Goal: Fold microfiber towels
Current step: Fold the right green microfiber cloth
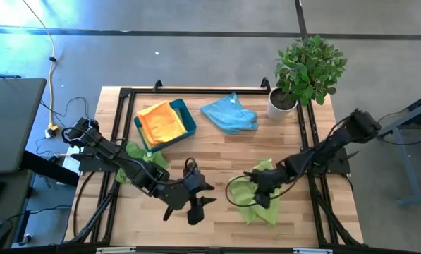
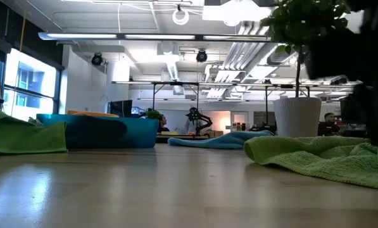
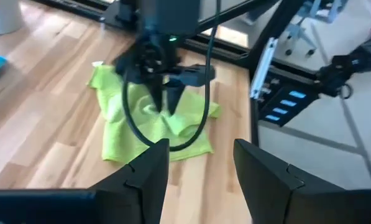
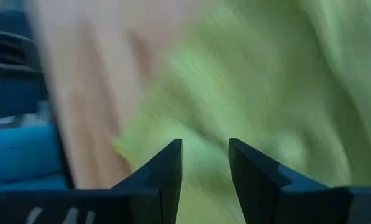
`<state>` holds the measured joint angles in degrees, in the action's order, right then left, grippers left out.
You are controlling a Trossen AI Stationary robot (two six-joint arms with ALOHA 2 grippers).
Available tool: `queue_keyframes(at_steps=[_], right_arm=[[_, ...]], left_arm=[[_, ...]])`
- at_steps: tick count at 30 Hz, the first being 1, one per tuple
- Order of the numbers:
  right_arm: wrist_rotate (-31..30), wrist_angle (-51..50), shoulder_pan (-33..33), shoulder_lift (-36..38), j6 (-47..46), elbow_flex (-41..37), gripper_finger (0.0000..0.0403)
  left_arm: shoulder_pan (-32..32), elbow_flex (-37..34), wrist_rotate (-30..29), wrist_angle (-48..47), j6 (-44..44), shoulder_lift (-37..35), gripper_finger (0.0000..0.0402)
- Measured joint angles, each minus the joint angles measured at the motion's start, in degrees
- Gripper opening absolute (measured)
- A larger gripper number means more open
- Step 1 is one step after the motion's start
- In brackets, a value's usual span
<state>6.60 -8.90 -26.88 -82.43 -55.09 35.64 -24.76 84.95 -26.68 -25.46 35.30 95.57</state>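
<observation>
A crumpled lime green towel (image 1: pixel 261 201) lies on the table at the near right; it also shows in the left wrist view (image 3: pixel 154 134) and the low view (image 2: pixel 315 155). My right gripper (image 1: pixel 265 194) points down over its middle, fingers a little apart (image 4: pixel 205 162). My left gripper (image 1: pixel 196 201) is open and empty just left of that towel, above bare table (image 3: pixel 201 165). A second lime green towel (image 1: pixel 136 152) lies under my left arm. A light blue towel (image 1: pixel 230 113) lies bunched at the far middle. Yellow and orange towels (image 1: pixel 161 121) lie in a teal tray (image 1: pixel 189 120). My right gripper comes at the lime green towel's middle (image 3: pixel 173 121) from above, pointing down. I cannot tell whether its fingertips (image 3: pixel 173 102) touch the cloth. The towel lies slack on the table.
A potted plant in a white pot (image 1: pixel 284 102) stands at the far right corner. A black frame rail (image 1: pixel 196 90) runs around the table top. There is bare wood between the two grippers and along the near edge.
</observation>
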Motion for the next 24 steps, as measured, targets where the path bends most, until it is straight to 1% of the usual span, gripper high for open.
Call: queue_keyframes(at_steps=[3, 8, 10, 12, 16, 18, 21, 24], right_arm=[[-0.23, -6.24, -3.56, 0.00, -7.74, -0.01, 0.0122], [-0.55, -7.15, -9.41, 0.00, -14.20, -0.03, 0.0122], [-3.37, -8.23, -11.39, 0.00, -15.50, -0.02, 0.0122], [-8.95, -10.92, -12.92, -0.09, -15.35, -0.03, 0.0122], [-20.94, -18.84, -13.55, -0.09, -12.88, -0.03, 0.0122], [-26.00, -20.56, -12.76, -0.09, -10.11, -0.31, 0.0122], [-31.31, -16.91, -10.44, -0.10, -3.11, -2.29, 0.0122], [-32.74, -5.08, -7.12, -0.88, 6.51, -5.18, 0.0122]], left_arm=[[1.42, -0.02, 1.17, -2.19, -0.07, 0.00, 0.0170], [4.03, -0.02, 2.00, -4.96, -0.58, 0.74, 0.0170], [4.92, -0.04, 3.56, -4.98, -0.60, 1.63, 0.0170], [5.64, -0.04, 4.91, -4.75, -0.60, 2.50, 0.0170], [6.47, -0.04, 7.17, -4.71, -0.57, 4.41, 0.0170], [6.46, -0.04, 8.00, -4.16, -0.52, 5.16, 0.0170], [6.47, -0.04, 8.22, -2.97, 0.51, 5.76, 0.0170], [6.48, -0.04, 8.23, -1.72, 1.17, 6.03, 0.0170]])
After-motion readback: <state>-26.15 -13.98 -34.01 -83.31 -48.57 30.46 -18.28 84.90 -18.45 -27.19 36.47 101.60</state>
